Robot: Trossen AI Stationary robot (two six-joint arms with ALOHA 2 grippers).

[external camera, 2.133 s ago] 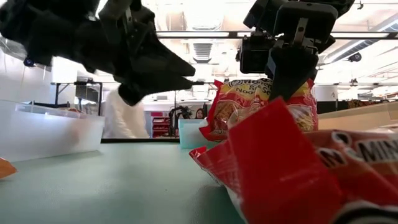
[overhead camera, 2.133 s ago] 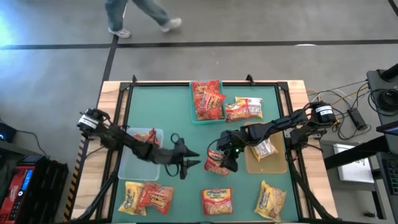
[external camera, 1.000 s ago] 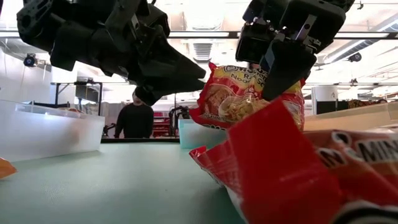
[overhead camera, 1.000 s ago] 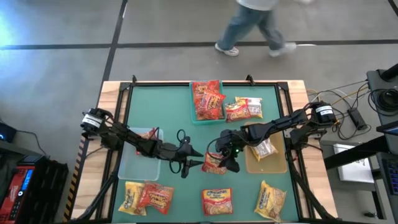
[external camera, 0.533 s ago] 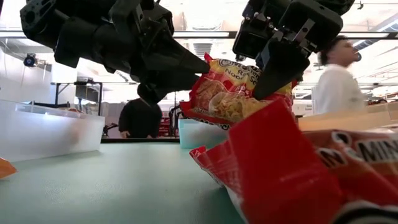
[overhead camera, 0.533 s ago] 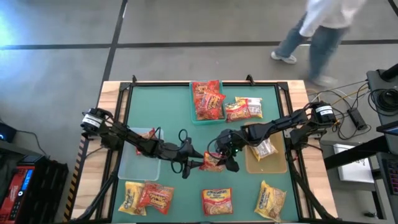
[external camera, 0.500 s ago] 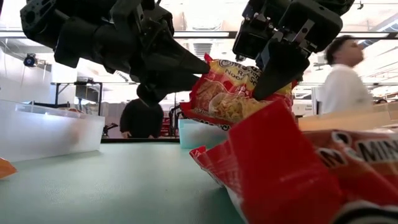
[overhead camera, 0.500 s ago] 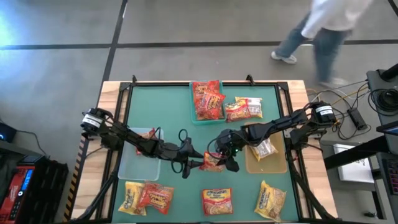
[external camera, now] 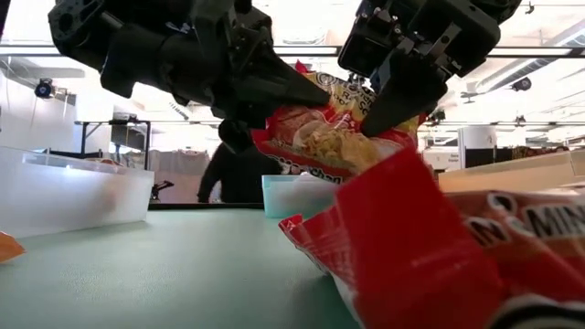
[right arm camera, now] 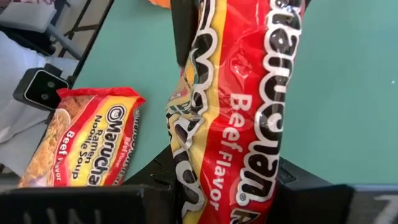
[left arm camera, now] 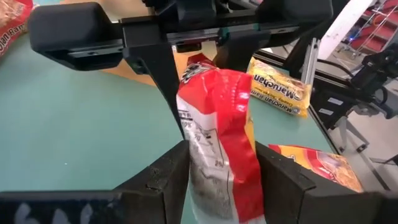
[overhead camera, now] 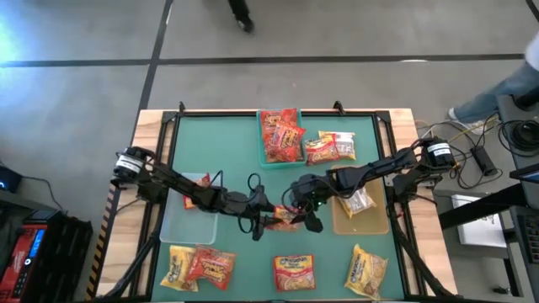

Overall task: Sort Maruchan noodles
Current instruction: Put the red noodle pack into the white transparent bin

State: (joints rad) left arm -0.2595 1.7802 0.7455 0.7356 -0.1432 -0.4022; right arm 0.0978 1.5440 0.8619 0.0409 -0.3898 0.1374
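A red beef-flavour packet [overhead camera: 285, 220] hangs above the middle of the green table [overhead camera: 244, 156], off the surface in the low view, pinched at one end; the right gripper [overhead camera: 296, 213] has its fingers closed on the packet's right end, and in the right wrist view the crinkled wrapper [right arm camera: 239, 106] runs up from between those dark fingers; the left gripper [overhead camera: 263, 217] reaches in from the left with its fingers set on either side of the packet's other end [left arm camera: 217, 143], not yet closed on the wrapper; just to the far side, a teal bin [overhead camera: 280, 135] holds red packets, with a yellow-and-red packet [overhead camera: 330, 146] lying beside it on its right; a tan bin [overhead camera: 360, 209] sits to the right under the right arm with one packet inside, and a clear bin [overhead camera: 187, 219] sits to the left under the left arm, a red packet showing at its far edge; along the near edge lie four more packets, two at the left [overhead camera: 200, 266], one in the middle [overhead camera: 295, 273], one at the right [overhead camera: 367, 271]; beyond the far edge a person's legs [overhead camera: 493, 97] show at the right.
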